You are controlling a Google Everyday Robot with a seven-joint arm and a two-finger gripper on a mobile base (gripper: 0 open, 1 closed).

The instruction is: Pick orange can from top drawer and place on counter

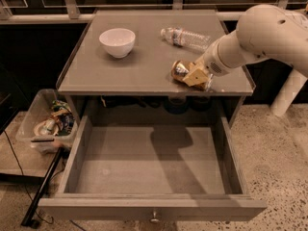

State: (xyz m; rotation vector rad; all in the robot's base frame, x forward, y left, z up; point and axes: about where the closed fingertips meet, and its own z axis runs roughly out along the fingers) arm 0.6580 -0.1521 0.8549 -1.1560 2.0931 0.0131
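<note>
With the can (179, 70) out of the drawer (144, 165), our fingers (197, 76) pinch it, desk (120, 78) right beneath them; we are still moving it.

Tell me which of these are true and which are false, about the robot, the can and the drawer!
1. The orange can is inside the top drawer. False: it is at the front right of the counter, held in the gripper.
2. The white bowl sits on the counter. True.
3. The water bottle stands upright. False: it lies on its side on the counter.
4. The top drawer is pulled open. True.
5. The bowl touches the bottle. False: they are apart.
</note>
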